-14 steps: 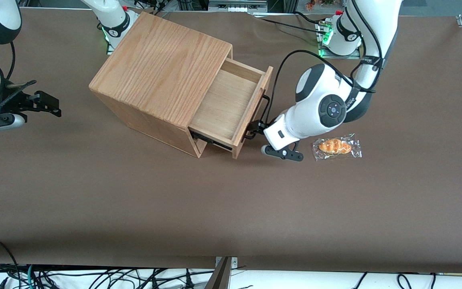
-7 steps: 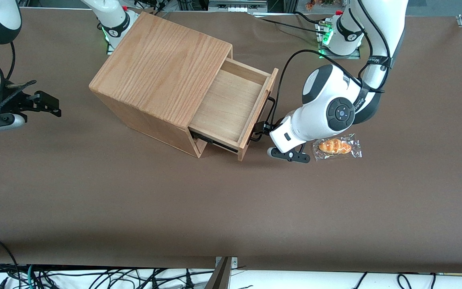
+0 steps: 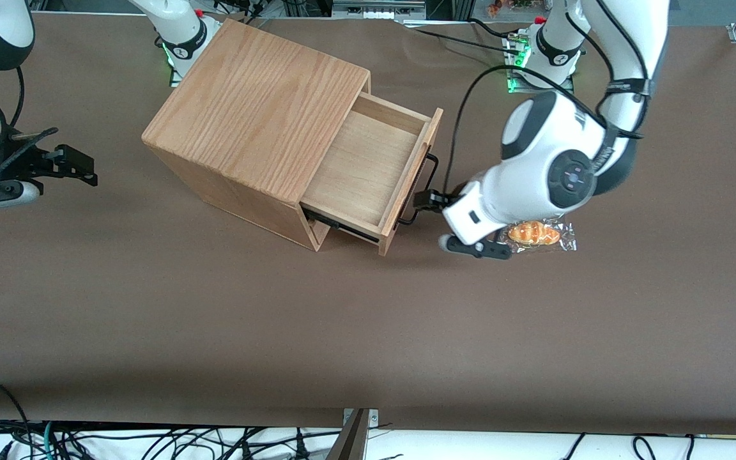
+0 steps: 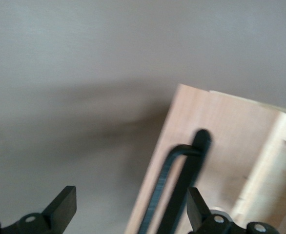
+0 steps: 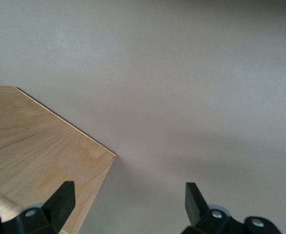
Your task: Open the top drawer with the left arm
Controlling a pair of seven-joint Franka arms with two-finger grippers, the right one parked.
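Observation:
The wooden cabinet (image 3: 253, 108) stands on the brown table. Its top drawer (image 3: 368, 169) is pulled well out, showing the pale plywood floor. The long black bar handle (image 3: 424, 185) runs along the drawer front (image 4: 221, 136). My left arm (image 3: 534, 179) reaches in high from the working arm's end. Its gripper (image 3: 430, 199) sits just in front of the handle, open. In the left wrist view the gripper (image 4: 131, 207) has its fingers (image 4: 65, 204) spread wide. The handle (image 4: 182, 185) passes close to one finger without being clamped.
A wrapped bread roll (image 3: 537, 233) lies on the table beside the drawer, toward the working arm's end, partly under the arm's wrist. A black cable (image 3: 464, 115) loops from the arm above the table near the drawer front.
The drawer slid out a little further at first, then stayed put. The left arm has since drawn back from the drawer front toward its own end of the table.

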